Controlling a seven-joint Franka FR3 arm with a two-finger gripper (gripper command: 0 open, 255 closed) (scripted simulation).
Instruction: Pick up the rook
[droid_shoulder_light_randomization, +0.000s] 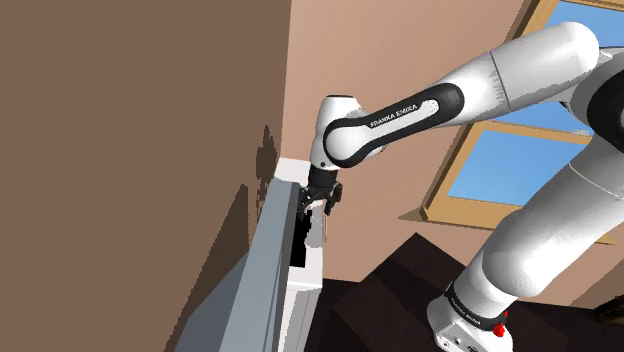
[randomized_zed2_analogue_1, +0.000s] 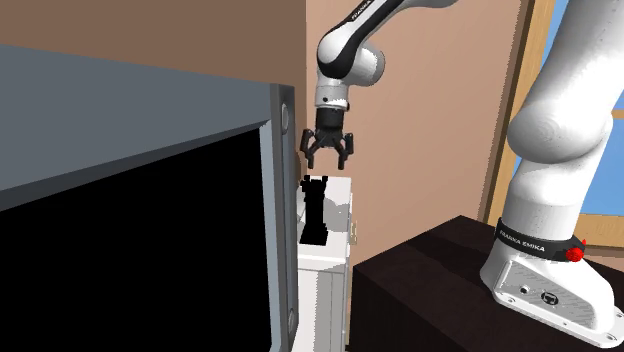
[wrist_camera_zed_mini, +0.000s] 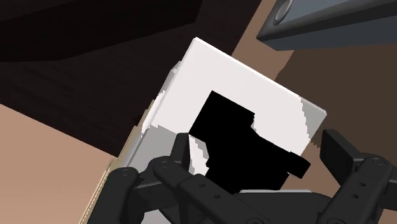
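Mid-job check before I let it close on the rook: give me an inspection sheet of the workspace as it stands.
Surface: top of a white cabinet, beside a grey-framed black panel.
Job's things: black rook, upright on the cabinet top, close to the panel's edge.
Clutter: nothing seen.
Grippers: gripper open, pointing down just above the rook; fingers apart, not clasping it.
Cables: nothing seen.
Surroundings: brown walls, a window showing blue, and a dark stand under the arm's base.
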